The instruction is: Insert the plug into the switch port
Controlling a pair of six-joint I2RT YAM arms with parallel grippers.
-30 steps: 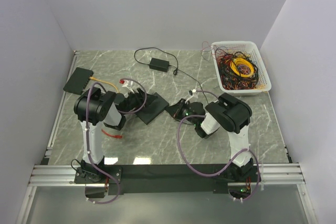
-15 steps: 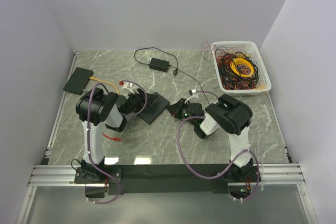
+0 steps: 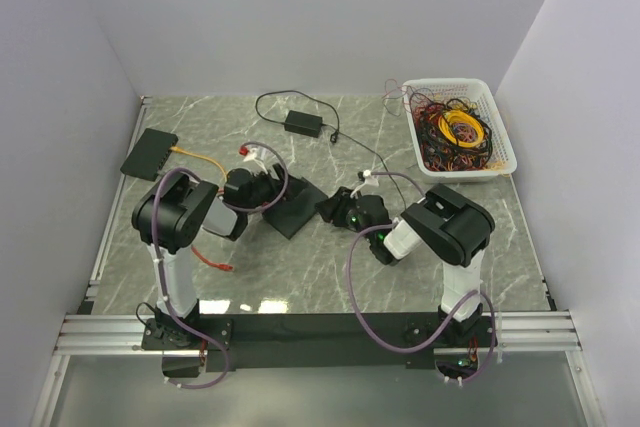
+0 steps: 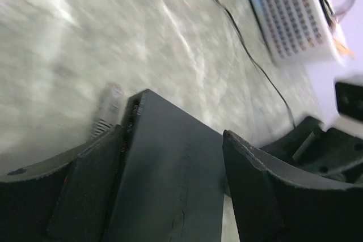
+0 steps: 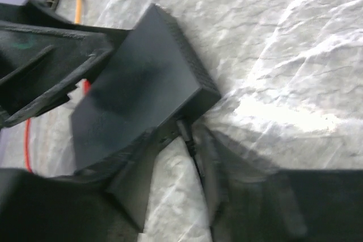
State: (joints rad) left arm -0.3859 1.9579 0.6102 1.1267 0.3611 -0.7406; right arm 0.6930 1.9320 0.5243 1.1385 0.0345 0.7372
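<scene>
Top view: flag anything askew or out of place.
The black switch sits diagonal, not square. A red cable lies loose at near left. Wires spill over the white basket at its left rim.

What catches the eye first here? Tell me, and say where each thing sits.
Both arms meet mid-table at a black switch, the left end effector straddling it and the right end effector at its right edge. A white basket crammed with tangled cables fills the far right corner.
</scene>
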